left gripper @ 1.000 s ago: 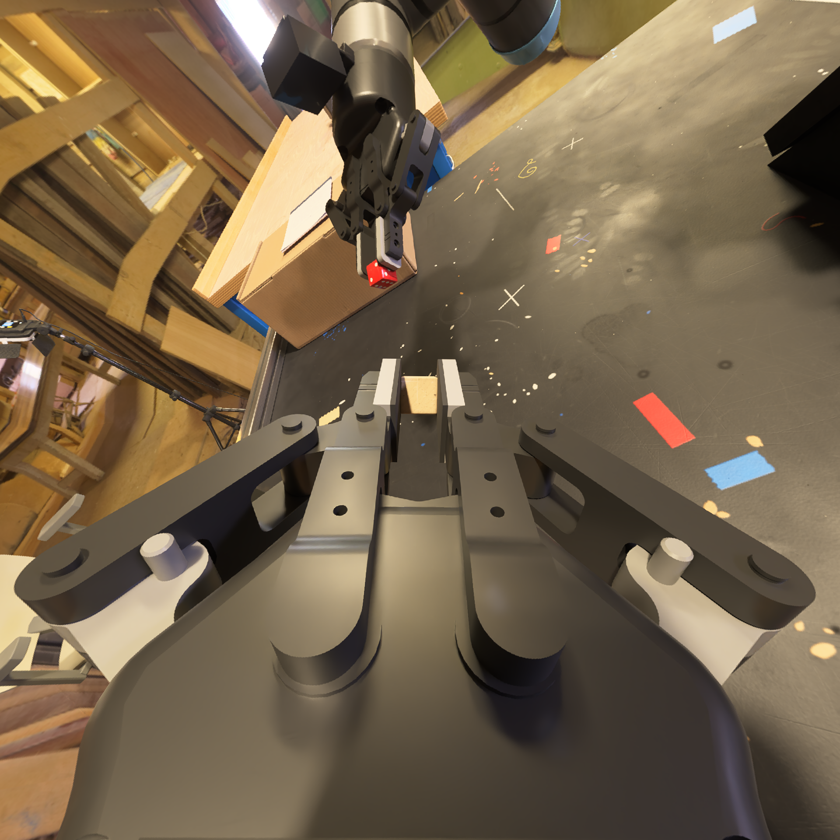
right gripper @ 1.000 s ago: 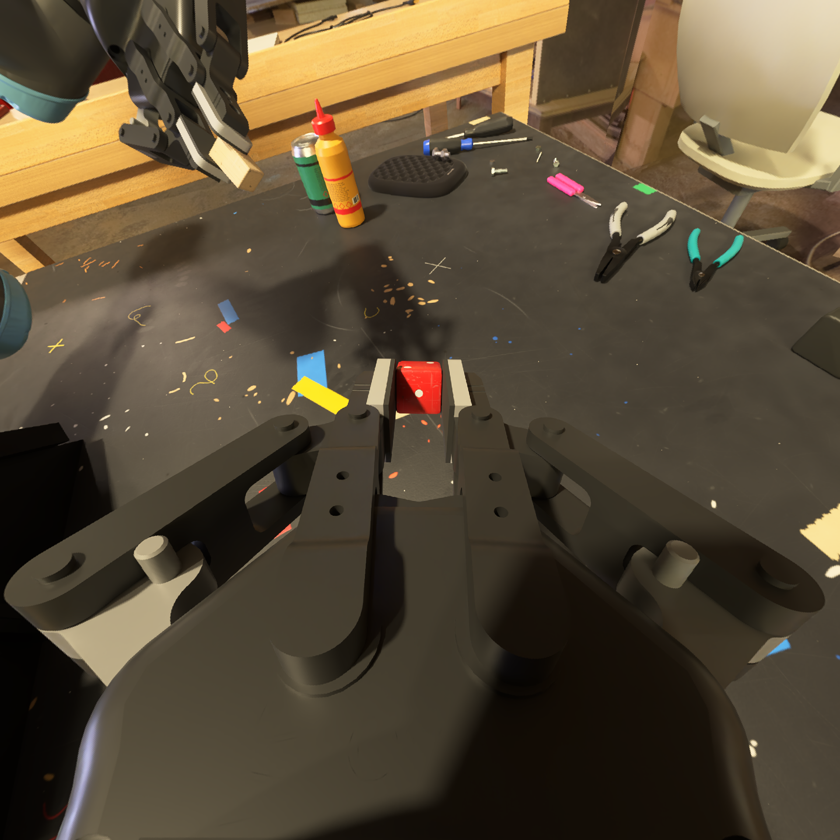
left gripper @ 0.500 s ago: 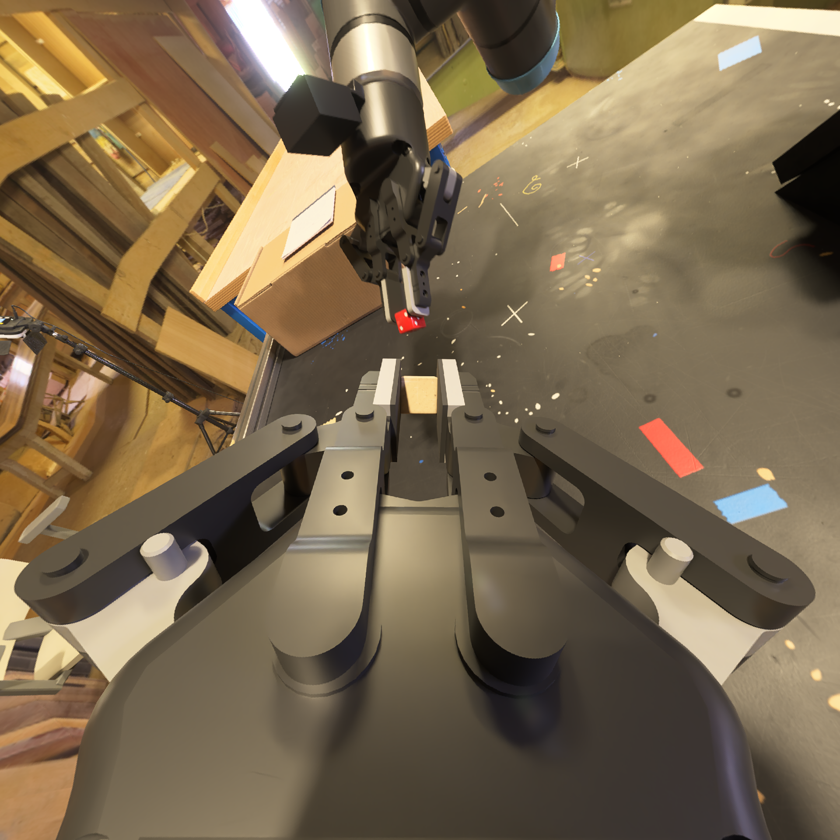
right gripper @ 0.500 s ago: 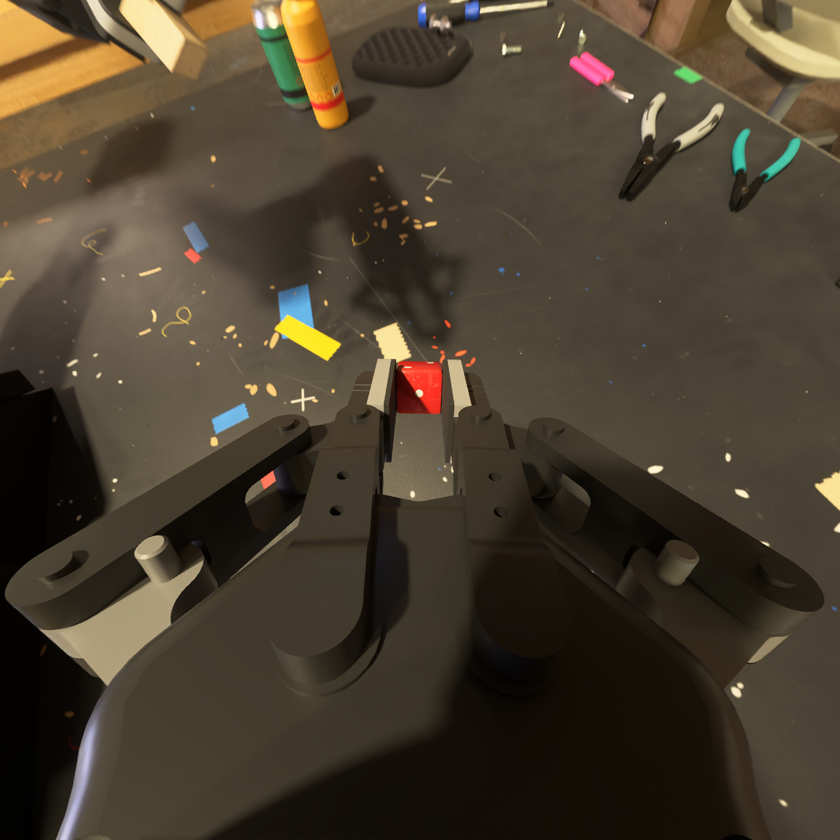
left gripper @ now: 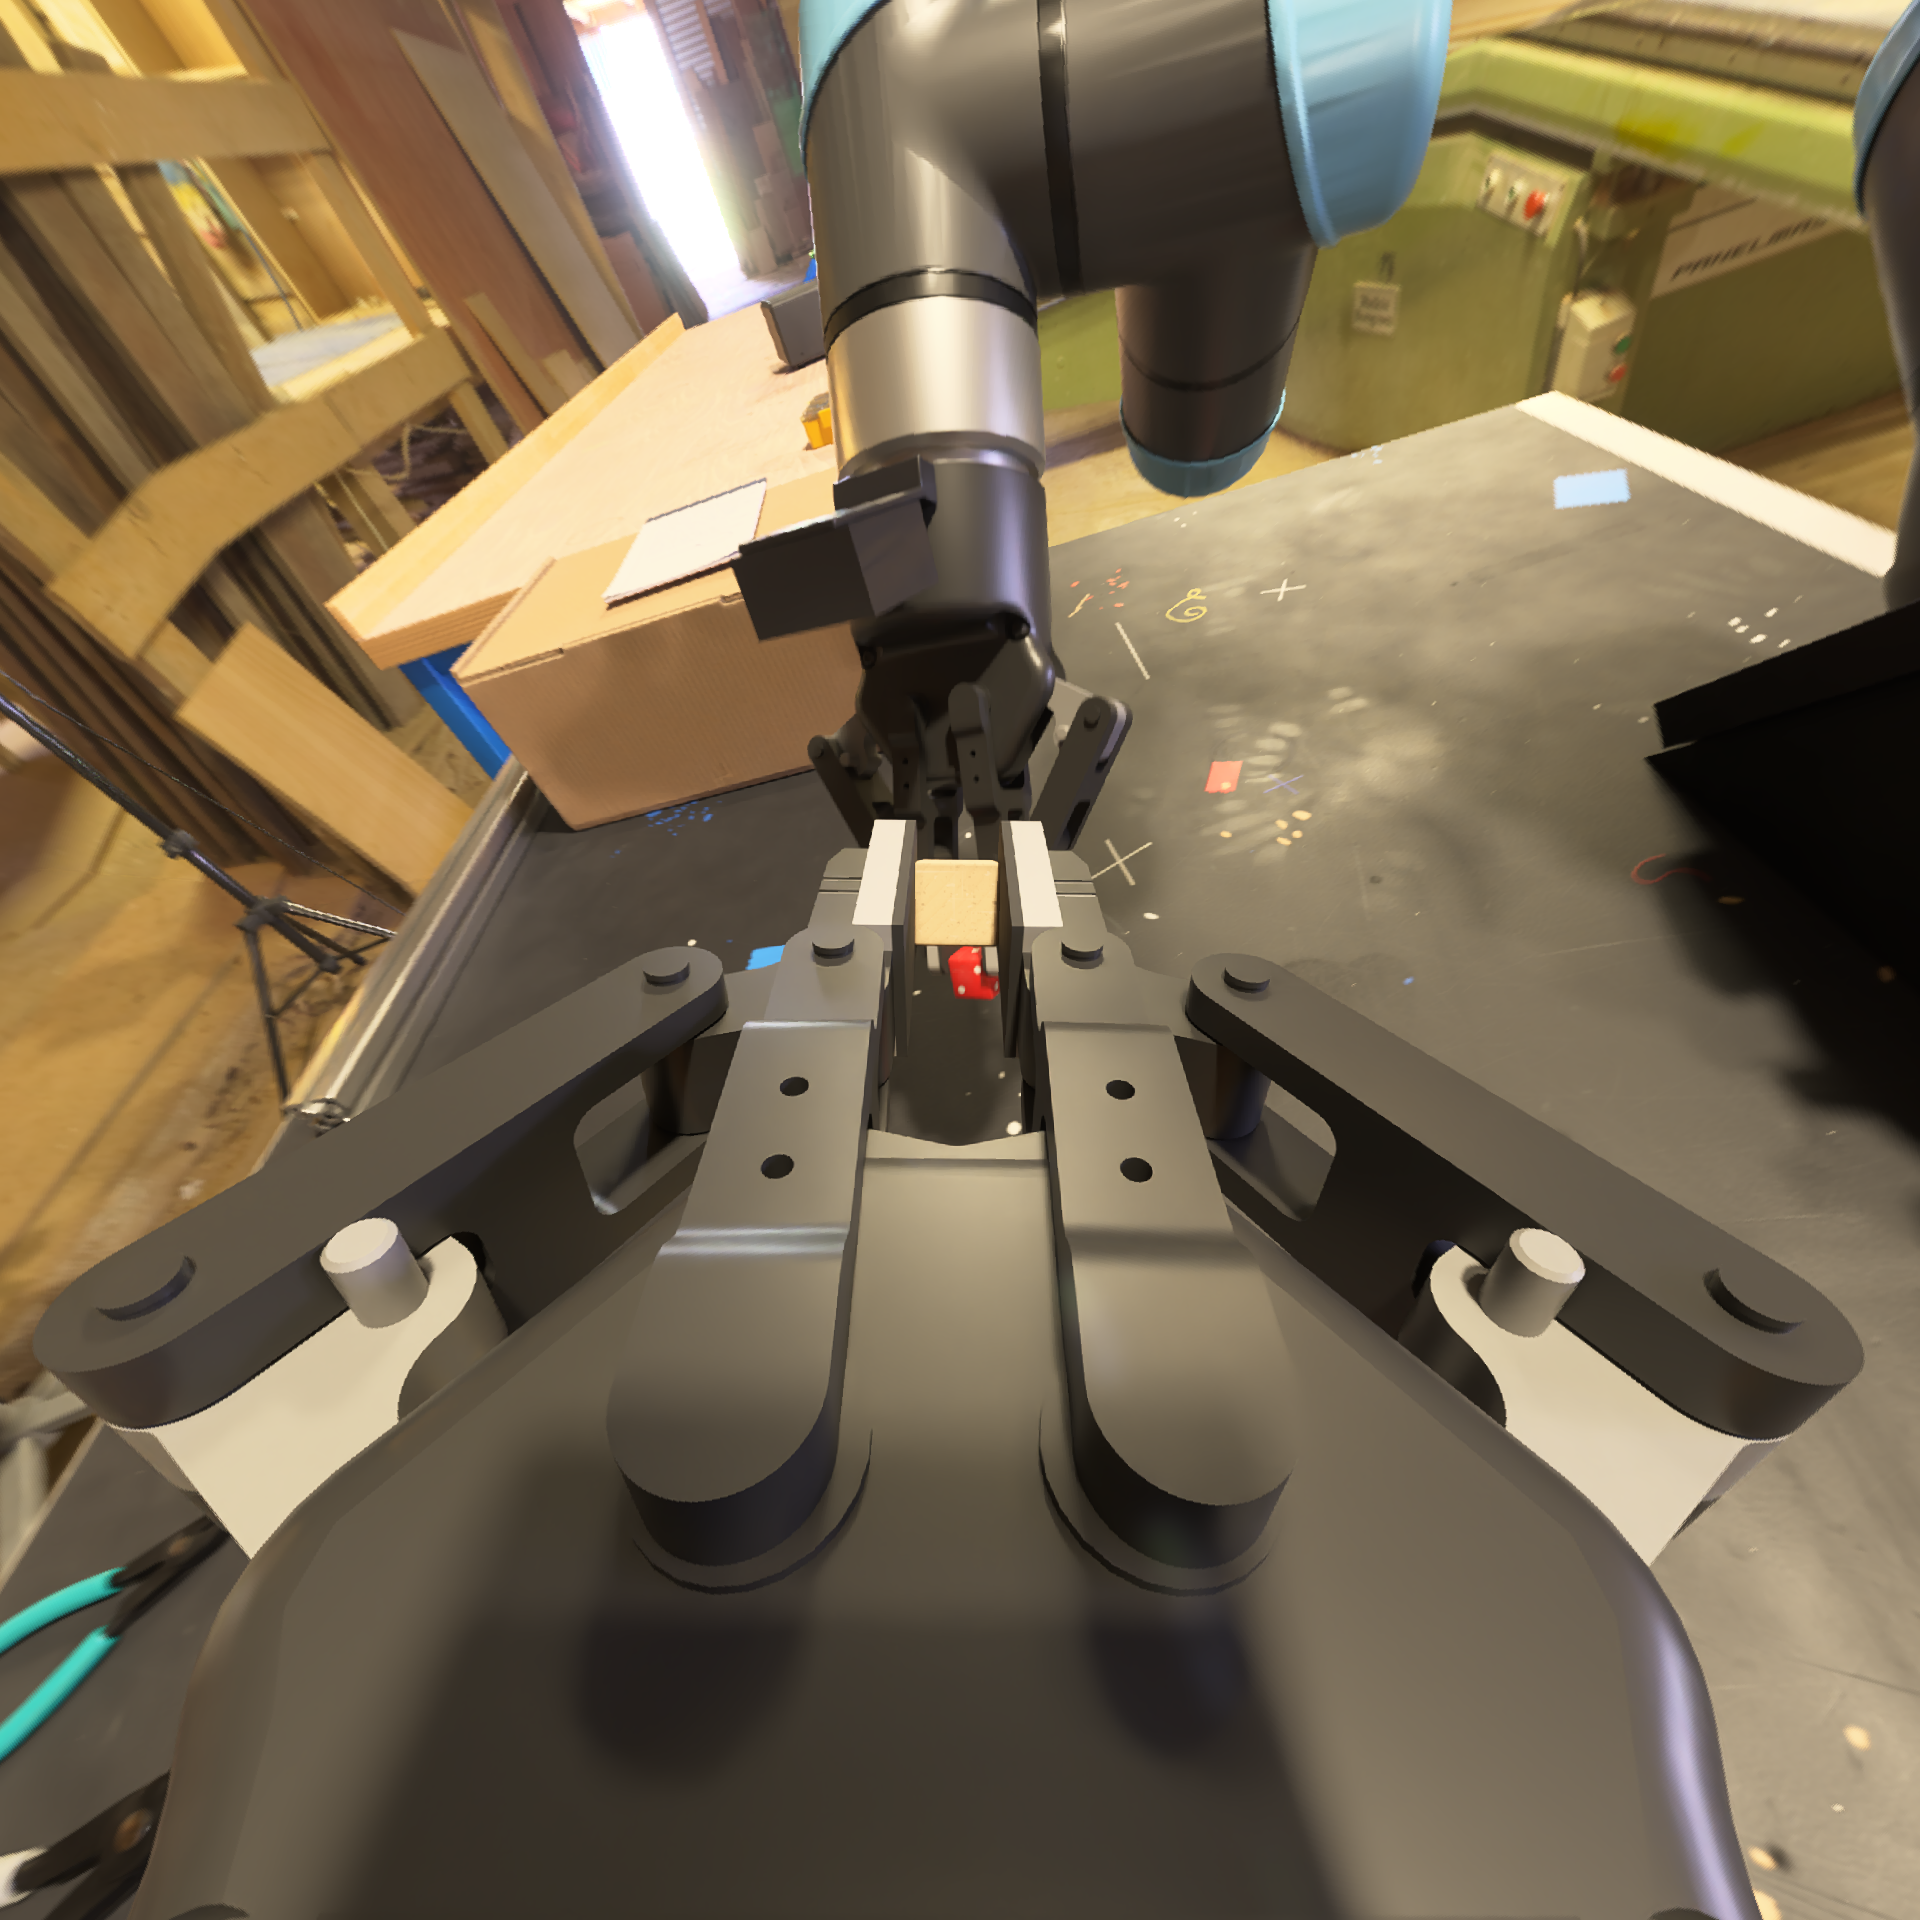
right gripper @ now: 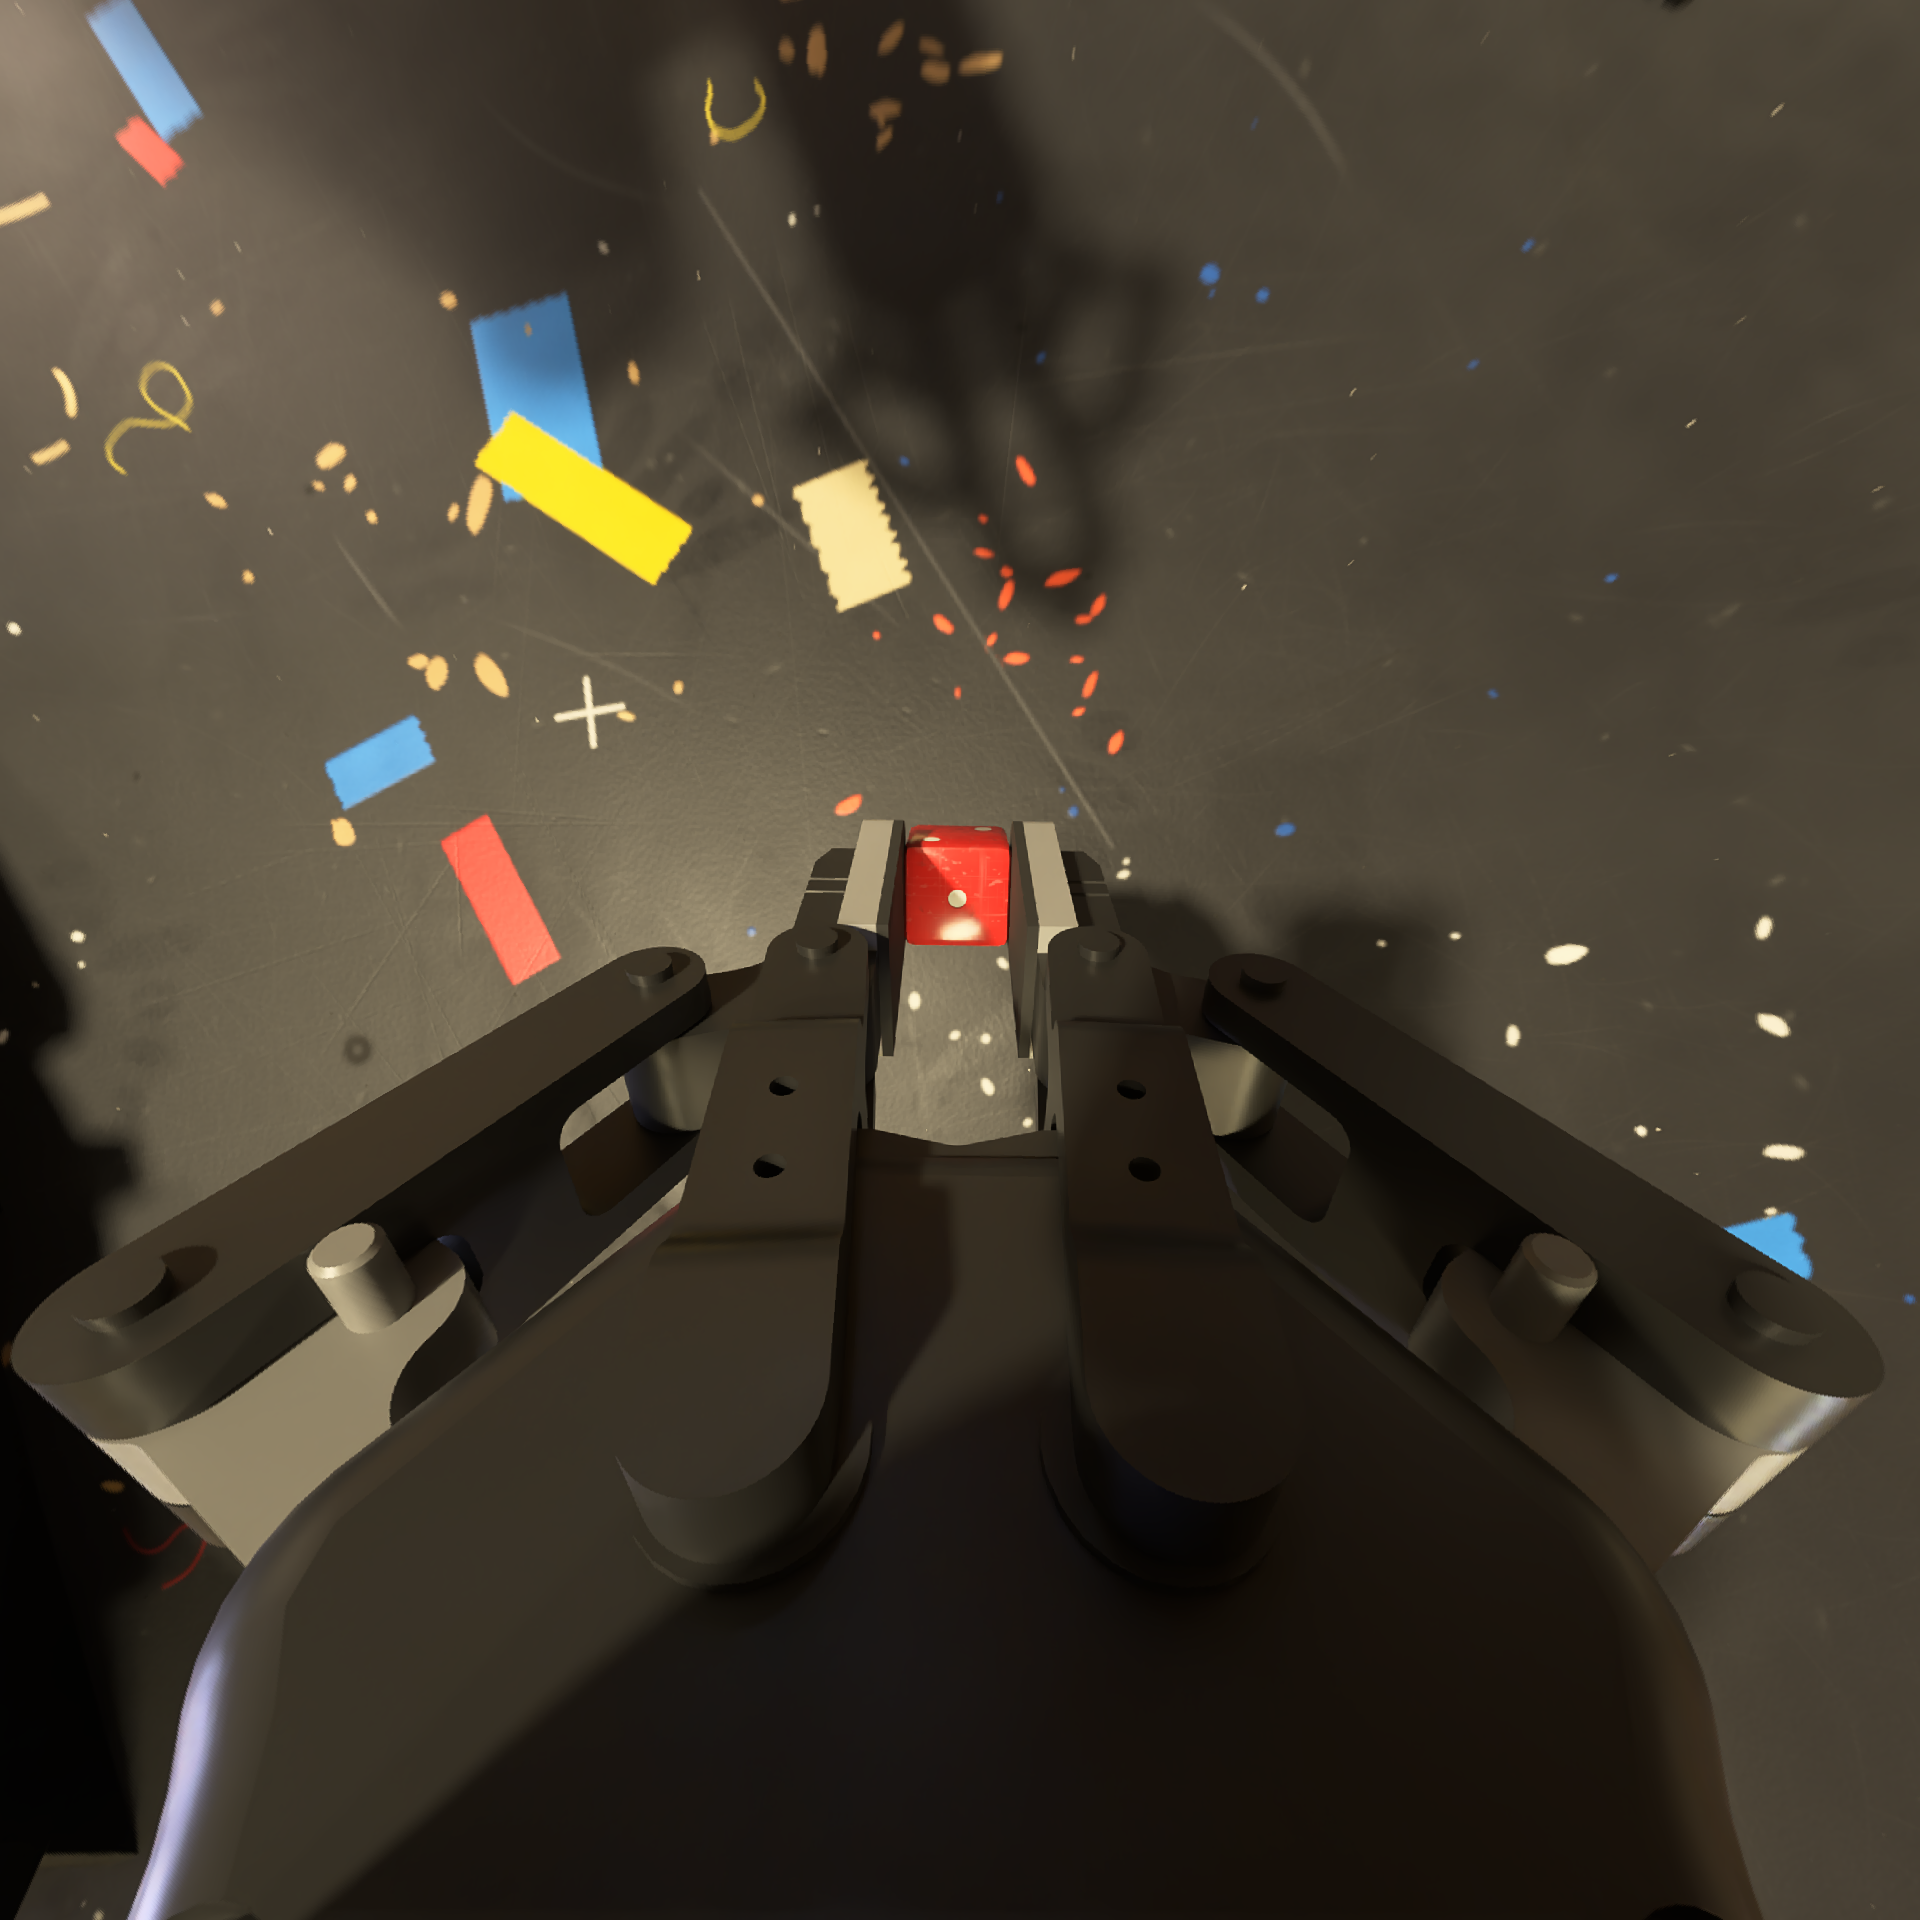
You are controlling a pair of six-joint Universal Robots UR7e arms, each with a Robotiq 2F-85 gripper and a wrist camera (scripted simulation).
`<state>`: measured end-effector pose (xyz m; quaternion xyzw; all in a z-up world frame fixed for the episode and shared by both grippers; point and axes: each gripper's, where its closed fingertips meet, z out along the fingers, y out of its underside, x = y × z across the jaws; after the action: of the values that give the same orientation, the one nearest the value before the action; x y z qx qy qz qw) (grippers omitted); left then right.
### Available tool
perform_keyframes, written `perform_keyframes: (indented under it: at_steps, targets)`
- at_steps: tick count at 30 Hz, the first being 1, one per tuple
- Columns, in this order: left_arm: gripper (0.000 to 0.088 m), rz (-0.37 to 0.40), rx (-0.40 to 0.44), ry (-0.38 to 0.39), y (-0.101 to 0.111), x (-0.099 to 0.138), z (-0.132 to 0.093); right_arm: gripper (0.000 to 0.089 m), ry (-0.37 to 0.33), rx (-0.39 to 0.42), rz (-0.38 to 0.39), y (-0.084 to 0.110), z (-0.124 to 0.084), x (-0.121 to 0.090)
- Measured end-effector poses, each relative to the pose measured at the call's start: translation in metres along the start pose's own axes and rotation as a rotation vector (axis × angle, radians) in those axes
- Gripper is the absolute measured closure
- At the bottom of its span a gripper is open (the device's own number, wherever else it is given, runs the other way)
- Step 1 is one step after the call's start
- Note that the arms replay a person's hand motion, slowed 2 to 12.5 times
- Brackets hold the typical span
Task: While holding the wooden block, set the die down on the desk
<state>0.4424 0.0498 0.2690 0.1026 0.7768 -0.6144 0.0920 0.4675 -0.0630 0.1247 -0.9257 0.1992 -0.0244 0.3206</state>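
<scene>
Clamping the pale wooden block (left gripper: 955, 900) between its light pads, our left gripper (left gripper: 955, 894) holds the block clear above the desk (left gripper: 1455, 831), while our right gripper (right gripper: 957, 883) grips the red die (right gripper: 956, 885) squarely, jaws pressed on two opposite faces. We judge the step in hand to be the lowering of the die: the desk fills the right wrist view, yet we cannot tell whether the die touches it. The next move, as we read it, calls for a short straight descent, then parting those jaws only, the left grip unchanged. The block is matte, grainy and square-faced; the die glossy, round-cornered, with pale pips. Beyond it the dark, scuffed surface carries a red tape strip (right gripper: 500, 900), a yellow tape strip (right gripper: 582, 497), and paint flecks. Toward the far left edge stands a cardboard box (left gripper: 665, 686), corrugated and plain.
</scene>
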Motion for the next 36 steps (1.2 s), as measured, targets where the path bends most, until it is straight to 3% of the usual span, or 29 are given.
perform_keyframes:
  at_steps: [5,18,26,36]
  targets:
    - [0.0743,-0.102,0.007,0.039,0.002,-0.001,0.009,0.0714,-0.013,-0.109,-0.01,0.009,0.022,-0.004]
    - [0.0743,-0.27,0.026,0.016,0.01,-0.017,0.021,0.0714,0.007,-0.34,-0.023,0.03,0.069,-0.004]
    - [0.0743,-0.328,0.062,0.033,0.008,-0.02,0.02,0.0714,0.012,-0.41,-0.014,0.038,0.09,-0.004]
    - [0.0743,-0.373,0.116,0.059,0.002,-0.021,0.012,0.0714,0.011,-0.442,0.026,0.042,0.106,-0.003]
